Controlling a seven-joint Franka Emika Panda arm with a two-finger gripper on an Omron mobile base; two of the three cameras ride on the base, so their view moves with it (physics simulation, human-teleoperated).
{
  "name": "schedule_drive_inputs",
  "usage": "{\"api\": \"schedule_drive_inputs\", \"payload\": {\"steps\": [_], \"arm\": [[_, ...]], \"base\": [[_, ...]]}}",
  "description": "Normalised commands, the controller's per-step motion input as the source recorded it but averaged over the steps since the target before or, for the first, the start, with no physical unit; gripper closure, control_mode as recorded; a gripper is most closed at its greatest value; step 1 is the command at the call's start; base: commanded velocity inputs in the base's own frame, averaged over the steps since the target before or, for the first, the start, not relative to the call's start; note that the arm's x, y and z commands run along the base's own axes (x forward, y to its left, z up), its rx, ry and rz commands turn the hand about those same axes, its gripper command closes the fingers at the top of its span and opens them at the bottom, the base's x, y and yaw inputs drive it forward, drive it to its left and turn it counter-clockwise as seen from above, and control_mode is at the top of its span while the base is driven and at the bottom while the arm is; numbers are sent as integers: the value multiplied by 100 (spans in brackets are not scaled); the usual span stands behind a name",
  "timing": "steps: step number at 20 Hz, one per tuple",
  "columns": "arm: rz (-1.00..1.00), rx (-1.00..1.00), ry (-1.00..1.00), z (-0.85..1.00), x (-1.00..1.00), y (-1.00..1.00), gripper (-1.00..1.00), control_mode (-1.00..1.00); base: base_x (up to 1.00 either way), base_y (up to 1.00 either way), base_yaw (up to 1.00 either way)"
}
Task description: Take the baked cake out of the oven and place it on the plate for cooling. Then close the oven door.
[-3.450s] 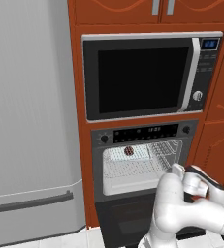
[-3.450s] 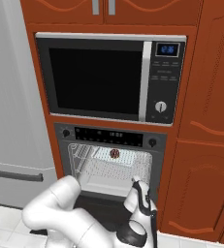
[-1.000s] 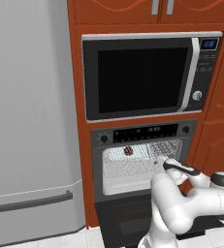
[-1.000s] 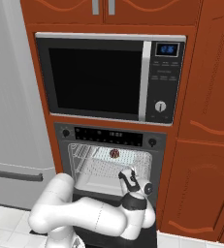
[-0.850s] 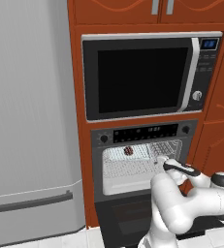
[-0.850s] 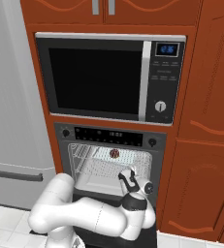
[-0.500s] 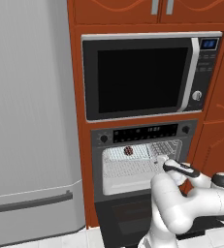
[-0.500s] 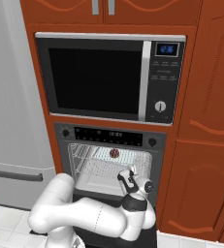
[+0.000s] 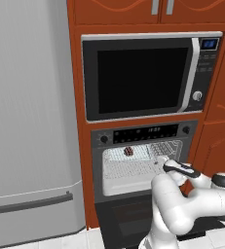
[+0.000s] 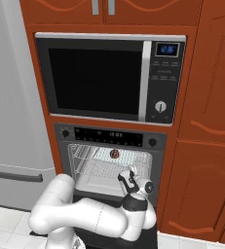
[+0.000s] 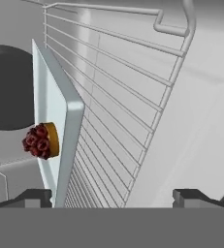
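The oven stands open, and its door hangs down below the cavity. Inside, the baked cake is a small dark red lump at the back of the wire rack. My gripper hovers at the cavity's front right, short of the cake. The hand view is rolled sideways. It shows the cake on a pale tray beside the rack wires. My gripper is open with nothing between its fingertips. The plate is out of view.
A large silver-trimmed microwave sits right above the oven. A tall grey fridge stands to the left. Red-brown cabinet fronts fill the right side. The oven's pale side wall lies close beside my hand.
Over the last seconds my hand has swung up and forward to the oven opening, then crept slightly further in. The cake and the door have not moved.
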Motion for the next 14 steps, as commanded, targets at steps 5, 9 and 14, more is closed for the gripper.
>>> {"api": "schedule_drive_inputs", "payload": {"steps": [5, 9, 14], "arm": [[1, 7, -2, -61, 0, 1, -100, -100], [0, 8, 0, -72, 0, 0, -100, -100], [0, 9, 0, -80, 0, 0, -100, -100]], "base": [[0, 0, 0], [0, 0, 0], [0, 0, 0]]}}
